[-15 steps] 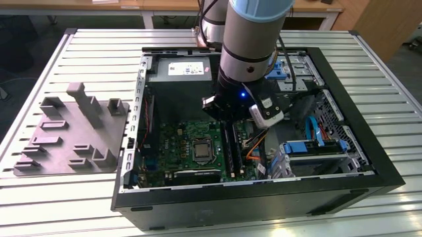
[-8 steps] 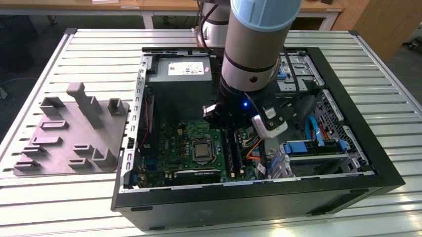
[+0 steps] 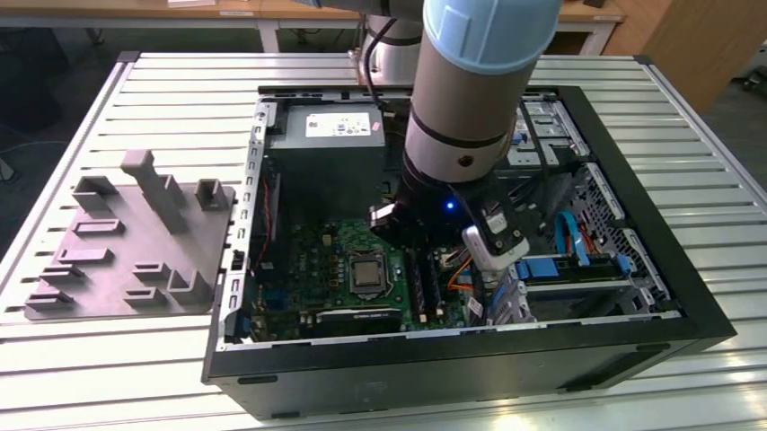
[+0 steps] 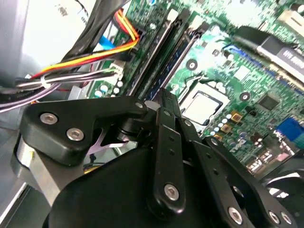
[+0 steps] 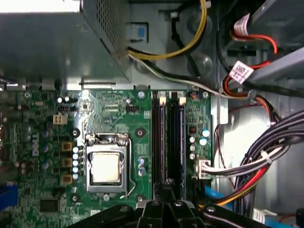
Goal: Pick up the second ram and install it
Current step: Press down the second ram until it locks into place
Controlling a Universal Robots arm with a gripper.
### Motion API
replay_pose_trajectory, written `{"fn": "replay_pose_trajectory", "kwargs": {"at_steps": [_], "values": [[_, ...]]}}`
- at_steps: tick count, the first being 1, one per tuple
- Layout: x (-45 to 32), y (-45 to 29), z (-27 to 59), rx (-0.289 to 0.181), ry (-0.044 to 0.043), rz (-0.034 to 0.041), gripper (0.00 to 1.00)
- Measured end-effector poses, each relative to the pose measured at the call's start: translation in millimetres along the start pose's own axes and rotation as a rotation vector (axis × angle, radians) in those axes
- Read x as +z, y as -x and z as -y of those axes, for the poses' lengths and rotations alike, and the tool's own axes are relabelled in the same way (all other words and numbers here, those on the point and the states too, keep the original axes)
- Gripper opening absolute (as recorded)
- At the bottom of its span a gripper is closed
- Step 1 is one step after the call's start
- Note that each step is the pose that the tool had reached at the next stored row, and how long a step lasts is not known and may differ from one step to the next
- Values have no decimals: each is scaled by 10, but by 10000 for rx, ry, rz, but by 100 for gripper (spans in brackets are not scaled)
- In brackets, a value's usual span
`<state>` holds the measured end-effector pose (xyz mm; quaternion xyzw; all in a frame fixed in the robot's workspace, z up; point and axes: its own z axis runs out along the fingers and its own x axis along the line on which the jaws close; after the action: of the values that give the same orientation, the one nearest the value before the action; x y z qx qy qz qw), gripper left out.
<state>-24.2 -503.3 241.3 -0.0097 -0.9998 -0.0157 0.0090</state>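
My gripper (image 3: 416, 235) reaches down inside the open computer case (image 3: 623, 346), over the motherboard (image 3: 336, 269). In both wrist views its black fingers (image 5: 167, 186) stand pressed together, shut, with nothing visible between them. The tips (image 4: 164, 97) hover over two long black ram slots (image 5: 167, 137) that run side by side right of the processor socket (image 5: 105, 167). Dark strips lie in both slots. I cannot tell whether a ram module sits in either one.
A grey power supply (image 3: 326, 135) sits in the case's far left corner. Bundled cables (image 5: 266, 156) and a yellow-red lead (image 4: 95, 57) run close beside the slots. Blue drive parts (image 3: 563, 265) sit on the exterior view's right. A grey foam holder (image 3: 120, 242) lies on the slatted table (image 3: 671, 108).
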Motion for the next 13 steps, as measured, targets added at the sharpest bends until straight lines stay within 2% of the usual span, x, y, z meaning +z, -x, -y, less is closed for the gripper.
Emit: {"fn": "replay_pose_trajectory", "kwargs": {"at_steps": [2, 7, 13], "values": [[0, 1, 11, 0, 1, 1, 10], [2, 3, 101, 0, -1, -12, 10], [45, 11, 136, 1, -6, -43, 10]]}}
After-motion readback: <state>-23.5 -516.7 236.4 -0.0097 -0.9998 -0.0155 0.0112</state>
